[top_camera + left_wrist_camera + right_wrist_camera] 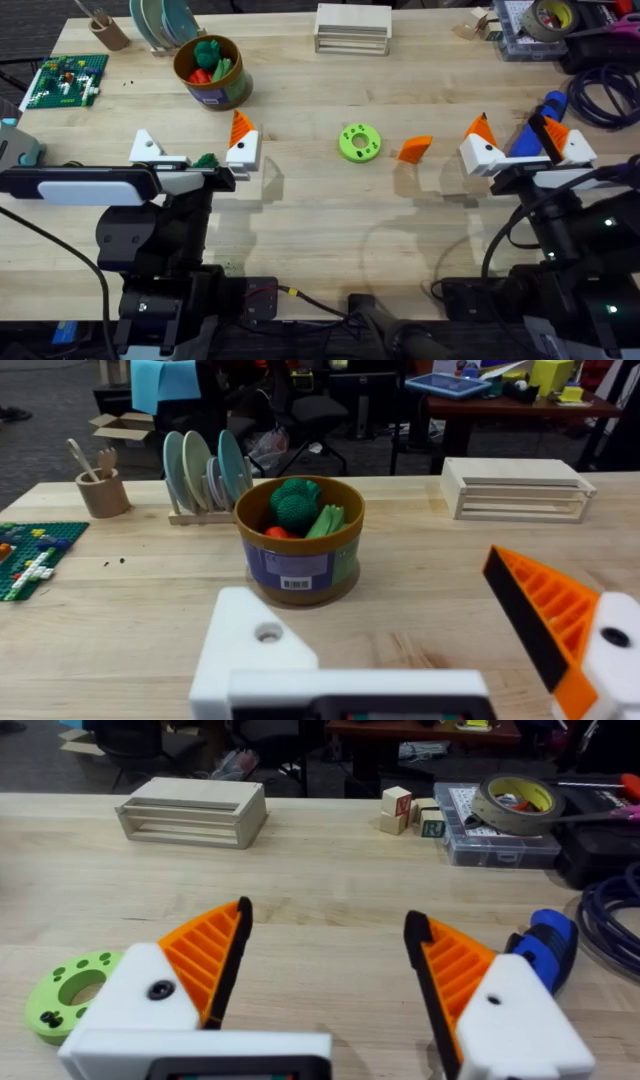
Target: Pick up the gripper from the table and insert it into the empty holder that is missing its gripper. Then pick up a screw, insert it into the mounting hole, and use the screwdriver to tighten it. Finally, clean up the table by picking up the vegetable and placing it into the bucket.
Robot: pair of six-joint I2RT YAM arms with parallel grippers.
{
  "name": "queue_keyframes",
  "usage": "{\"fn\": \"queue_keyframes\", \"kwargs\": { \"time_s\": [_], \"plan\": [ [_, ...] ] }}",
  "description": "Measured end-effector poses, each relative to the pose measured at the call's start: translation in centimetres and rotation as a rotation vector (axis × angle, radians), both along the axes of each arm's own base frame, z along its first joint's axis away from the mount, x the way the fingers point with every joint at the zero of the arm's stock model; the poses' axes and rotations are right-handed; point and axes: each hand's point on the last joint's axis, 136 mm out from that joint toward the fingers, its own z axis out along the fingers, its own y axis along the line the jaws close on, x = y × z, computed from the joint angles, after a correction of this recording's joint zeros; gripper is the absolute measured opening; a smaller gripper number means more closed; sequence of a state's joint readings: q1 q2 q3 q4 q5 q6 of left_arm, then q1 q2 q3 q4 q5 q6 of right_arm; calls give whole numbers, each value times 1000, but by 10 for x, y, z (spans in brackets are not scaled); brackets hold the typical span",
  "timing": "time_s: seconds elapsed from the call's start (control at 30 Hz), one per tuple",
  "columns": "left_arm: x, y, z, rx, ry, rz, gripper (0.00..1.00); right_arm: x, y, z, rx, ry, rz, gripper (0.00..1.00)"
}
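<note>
On the large light wooden plank table [320, 215], the small orange ribbed wedge-shaped gripper finger [414, 149] lies loose, just beside the bright green holed disc [360, 141] and between the two arms. The left gripper [195, 152] stands spread wide with nothing between its jaws: one jaw is a bare white angular plastic holder [255, 645] showing an open round mounting hole, while the other white mount carries an orange ribbed pad [545, 615]. A tiny dark green toy vegetable [207, 160] lies on the wood between these jaws, close against the wrist body. Beyond the left gripper sits the round brown-gold bucket with a blue label band [300, 540], upright, already holding larger green and red toys. The right gripper [515, 146] is also spread wide and holds nothing; both of its white mounts bear orange pads [205, 960]. The screwdriver with the thick bright blue handle [540, 125] lies on the table beside the right gripper's outer jaw; whether they touch cannot be told. A slatted pale wooden crate [352, 28] rests at the far edge of the table.
</note>
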State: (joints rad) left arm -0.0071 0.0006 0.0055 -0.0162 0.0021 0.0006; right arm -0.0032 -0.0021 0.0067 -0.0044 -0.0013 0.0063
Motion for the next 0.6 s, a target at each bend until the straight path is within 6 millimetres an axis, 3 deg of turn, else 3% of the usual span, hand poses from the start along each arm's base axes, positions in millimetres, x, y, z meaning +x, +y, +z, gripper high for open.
{"fn": "queue_keyframes", "kwargs": {
  "time_s": [0.6],
  "plan": [
    [0,0,6,0,-22,0,993,0,0,0,1,-1,-1,992]
  ]
}}
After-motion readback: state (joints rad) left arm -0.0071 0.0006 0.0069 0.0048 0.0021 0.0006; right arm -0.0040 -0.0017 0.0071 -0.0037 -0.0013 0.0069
